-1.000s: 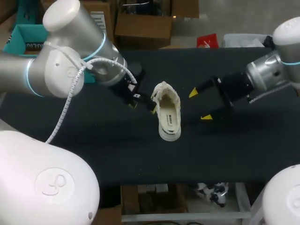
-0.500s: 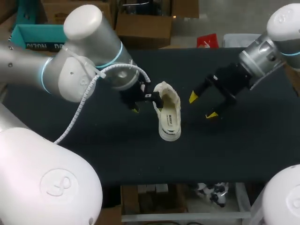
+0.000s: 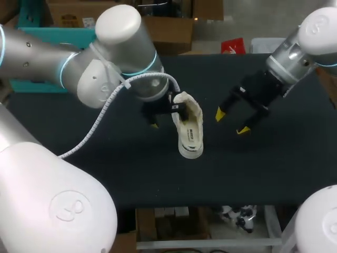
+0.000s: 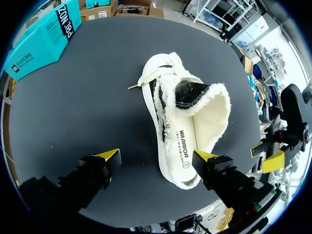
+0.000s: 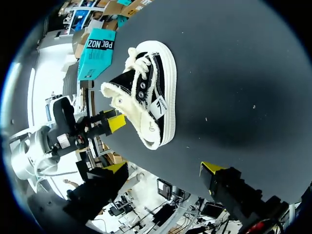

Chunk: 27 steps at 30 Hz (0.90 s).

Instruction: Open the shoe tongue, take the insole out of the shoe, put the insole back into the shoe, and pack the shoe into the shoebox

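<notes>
Left tool (image 3: 167, 117) and right tool (image 3: 231, 122), fingers spread wide, facing inward.

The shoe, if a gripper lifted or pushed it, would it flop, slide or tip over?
The shoe would probably sag at the top: its fleecy collar is spread wide and looks soft. The thick white sole looks stiffer, so it likely keeps shape. Standing flat on the dark table, it seems likelier to slide than tip.

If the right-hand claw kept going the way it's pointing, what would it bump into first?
Probably the shoe, which sits straight ahead of the right gripper and its open fingers. The gripper's height above the table is hard to judge, so the tabletop might come first.
</notes>
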Each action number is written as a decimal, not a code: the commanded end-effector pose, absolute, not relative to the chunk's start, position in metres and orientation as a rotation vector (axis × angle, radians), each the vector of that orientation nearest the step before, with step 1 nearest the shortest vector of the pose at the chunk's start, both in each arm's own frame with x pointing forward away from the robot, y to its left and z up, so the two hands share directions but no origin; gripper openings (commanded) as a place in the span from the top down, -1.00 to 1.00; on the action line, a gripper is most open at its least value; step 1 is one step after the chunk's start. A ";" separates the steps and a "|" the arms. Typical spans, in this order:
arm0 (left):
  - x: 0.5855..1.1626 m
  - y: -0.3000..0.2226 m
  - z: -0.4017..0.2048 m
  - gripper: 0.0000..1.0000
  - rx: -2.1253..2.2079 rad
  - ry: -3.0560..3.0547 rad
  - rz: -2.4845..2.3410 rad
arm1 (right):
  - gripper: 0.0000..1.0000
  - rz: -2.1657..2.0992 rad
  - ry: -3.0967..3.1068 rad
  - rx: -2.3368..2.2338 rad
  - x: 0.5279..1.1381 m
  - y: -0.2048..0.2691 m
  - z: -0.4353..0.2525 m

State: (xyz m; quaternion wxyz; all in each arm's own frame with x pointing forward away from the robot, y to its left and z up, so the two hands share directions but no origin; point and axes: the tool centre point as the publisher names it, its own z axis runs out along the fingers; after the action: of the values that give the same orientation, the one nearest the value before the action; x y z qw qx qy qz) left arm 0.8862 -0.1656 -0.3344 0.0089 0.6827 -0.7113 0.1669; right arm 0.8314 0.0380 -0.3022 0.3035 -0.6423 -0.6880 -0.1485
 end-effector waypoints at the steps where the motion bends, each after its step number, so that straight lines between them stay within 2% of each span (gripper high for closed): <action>1: 0.900 -0.179 -0.347 -1.00 2.201 -2.242 0.446 | -1.00 -0.335 -1.923 -1.663 0.835 0.028 -0.294; 3: 0.903 -0.182 -0.350 -0.99 2.215 -2.229 0.446 | -1.00 -0.306 -2.013 -1.617 0.834 0.023 -0.293; 5: 0.905 -0.186 -0.353 -0.84 2.214 -2.228 0.439 | -1.00 -0.262 -2.154 -1.530 0.833 0.017 -0.292; 7: 0.907 -0.189 -0.354 -0.55 2.226 -2.212 0.437 | -1.00 -0.235 -2.231 -1.480 0.832 0.011 -0.292; 10: 0.910 -0.191 -0.356 0.03 2.257 -2.190 0.426 | -1.00 -0.175 -2.354 -1.403 0.829 0.006 -0.293; 13: 0.911 -0.193 -0.358 0.41 2.280 -2.172 0.416 | -1.00 -0.175 -2.354 -1.403 0.829 0.006 -0.293; 14: 0.911 -0.193 -0.358 0.58 2.293 -2.157 0.422 | -1.00 -0.175 -2.354 -1.403 0.829 0.006 -0.293; 15: 0.911 -0.193 -0.358 0.86 2.292 -2.157 0.422 | -1.00 -0.175 -2.354 -1.403 0.829 0.006 -0.293; 16: 0.910 -0.193 -0.359 1.00 2.298 -2.153 0.430 | -1.00 -0.175 -2.354 -1.403 0.829 0.006 -0.293; 22: 0.907 -0.184 -0.359 1.00 2.290 -2.150 0.465 | -1.00 -0.175 -2.354 -1.403 0.829 0.006 -0.293; 27: 0.908 -0.171 -0.356 1.00 2.235 -2.162 0.524 | -1.00 -0.161 -2.637 -1.188 0.824 -0.037 -0.290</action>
State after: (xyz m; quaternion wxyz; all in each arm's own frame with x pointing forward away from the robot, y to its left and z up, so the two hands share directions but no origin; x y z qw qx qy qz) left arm 0.9123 -0.1834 -0.3579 -0.0199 0.7130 -0.6844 0.1508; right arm 0.8351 -0.0209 -0.2961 0.1668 -0.4521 -0.8750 -0.0464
